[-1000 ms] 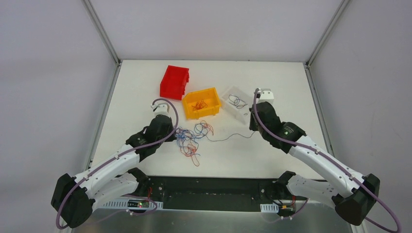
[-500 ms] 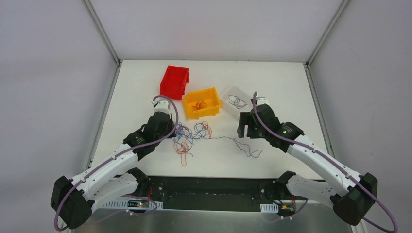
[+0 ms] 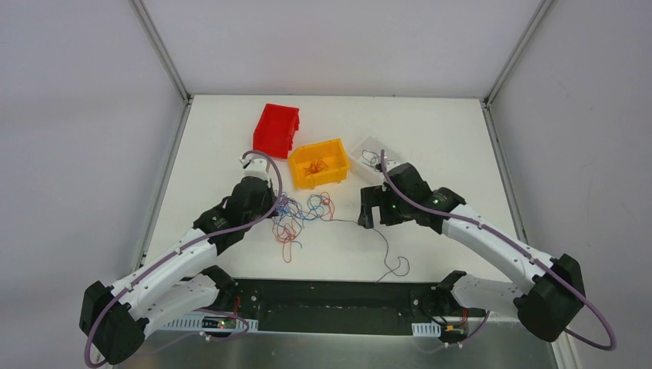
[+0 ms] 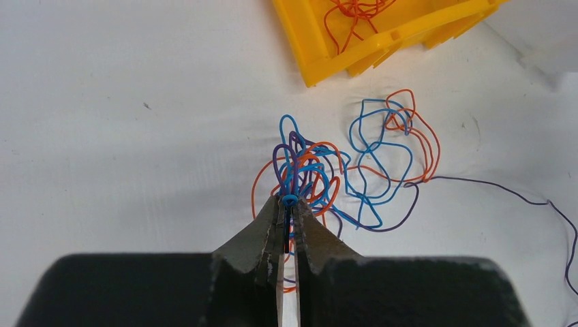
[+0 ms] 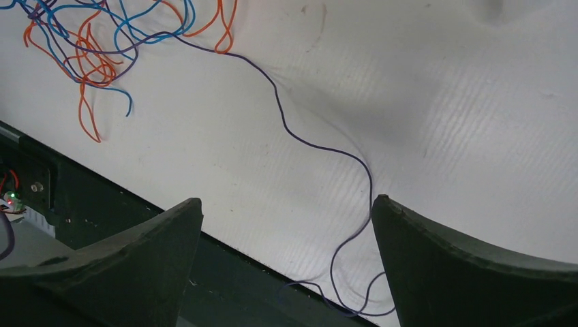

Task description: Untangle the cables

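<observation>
The left gripper (image 4: 287, 206) is pinched shut on the core of the tangle of cables (image 4: 320, 174), which lies at the centre of the white table (image 3: 223, 123), just below the yellow bin (image 3: 321, 180). The right gripper (image 5: 286, 211) stands wide with nothing between its fingers, hovering over a purple cable (image 5: 320, 148). This cable snakes from the knot at the upper left of the right wrist view down past the table's near edge. Some sorting looks done: orange wires lie in the yellow bin and dark ones in the clear tray (image 3: 360, 154), while the contents of the red bin (image 3: 275, 131) cannot be seen. The purple cable seems mostly drawn out, though one end runs into the knot. Most work remains, since blue, orange and purple loops are interlocked at the left fingertips.
</observation>
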### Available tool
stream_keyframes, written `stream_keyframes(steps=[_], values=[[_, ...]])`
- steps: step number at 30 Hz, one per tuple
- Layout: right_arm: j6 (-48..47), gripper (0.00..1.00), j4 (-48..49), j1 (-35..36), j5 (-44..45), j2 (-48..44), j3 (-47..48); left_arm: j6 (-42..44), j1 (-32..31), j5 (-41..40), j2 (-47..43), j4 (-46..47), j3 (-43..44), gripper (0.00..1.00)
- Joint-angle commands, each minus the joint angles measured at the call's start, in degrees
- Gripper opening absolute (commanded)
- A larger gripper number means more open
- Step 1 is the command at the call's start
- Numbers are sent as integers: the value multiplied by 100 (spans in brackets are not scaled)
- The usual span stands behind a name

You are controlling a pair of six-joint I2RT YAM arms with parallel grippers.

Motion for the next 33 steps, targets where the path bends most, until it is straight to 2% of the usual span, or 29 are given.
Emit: stream_keyframes(steps=[1, 7, 14, 21, 23, 24, 26, 28, 33], values=[[-219, 99, 560, -4, -645, 408, 128, 97, 6, -209, -103, 7, 255, 7], [-396, 96, 952, 197, -557, 1270, 334, 108, 6, -236, -97, 9, 288, 7], [-821, 91, 674, 732, 514, 2525, 1020, 153, 7, -302, -97, -12, 325, 7], [-811, 74, 615, 773, 713, 3094, 1137, 144, 6, -383, -179, -63, 290, 7], [-805, 66, 602, 773, 789, 3119, 1076, 144, 6, -414, -201, -69, 274, 7], [-787, 59, 580, 775, 827, 3120, 1049, 144, 6, -431, -208, -78, 272, 8], [-763, 33, 527, 773, 955, 3105, 996, 144, 6, -459, -209, -87, 264, 8], [-622, 1, 513, 772, 1267, 2953, 911, 137, 6, -488, -198, -96, 259, 8], [-196, 0, 430, 572, 2280, 2147, 757, 35, 6, -670, -195, -161, 190, 8]])
